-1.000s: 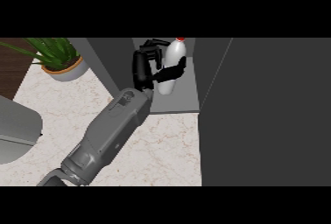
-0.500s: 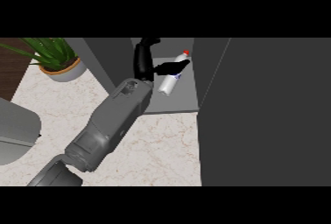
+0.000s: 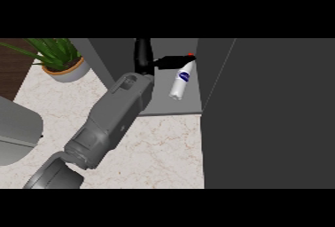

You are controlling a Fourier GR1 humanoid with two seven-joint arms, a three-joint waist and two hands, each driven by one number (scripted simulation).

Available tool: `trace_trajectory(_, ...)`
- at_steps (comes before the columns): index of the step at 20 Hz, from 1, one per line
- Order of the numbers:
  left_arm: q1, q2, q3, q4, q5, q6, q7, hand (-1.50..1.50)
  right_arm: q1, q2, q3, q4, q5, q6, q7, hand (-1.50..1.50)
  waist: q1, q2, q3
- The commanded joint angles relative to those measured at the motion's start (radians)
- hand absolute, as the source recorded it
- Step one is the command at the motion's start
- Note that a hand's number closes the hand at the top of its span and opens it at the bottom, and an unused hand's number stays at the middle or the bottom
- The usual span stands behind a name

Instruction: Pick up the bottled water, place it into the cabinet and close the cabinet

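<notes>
bottle point(image 3: 182, 82) tilted further | beside left robot hand point(image 3: 145, 62), possibly touching

Hand: my left hand point(image 3: 145, 62) has reached deeper into the cabinet point(image 3: 157, 108) since a second ago.
Fingers: they were wrapped round the bottled water point(image 3: 182, 80); now I see only one fingertip near its red cap.
Bottle: it has tipped from upright to leaning, cap up-right.
</notes>
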State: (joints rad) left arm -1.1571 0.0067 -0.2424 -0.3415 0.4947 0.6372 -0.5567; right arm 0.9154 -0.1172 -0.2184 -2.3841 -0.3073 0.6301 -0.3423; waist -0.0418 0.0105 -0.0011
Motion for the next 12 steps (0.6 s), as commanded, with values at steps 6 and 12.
trace_trajectory(6, 0.093, -0.007, -0.054, -0.222, 0.095, -0.112, 0.002, -1.5, 0.036, -0.005, -0.007, -0.15, -0.072, -0.025, 0.089, -1.5, 0.021, -0.014, 0.0)
trace_trajectory(12, 0.171, -0.007, -0.093, -0.338, 0.079, -0.124, 0.054, -1.5, 0.062, 0.004, -0.014, -0.143, -0.076, 0.011, 0.062, -1.5, 0.028, -0.014, 0.0)
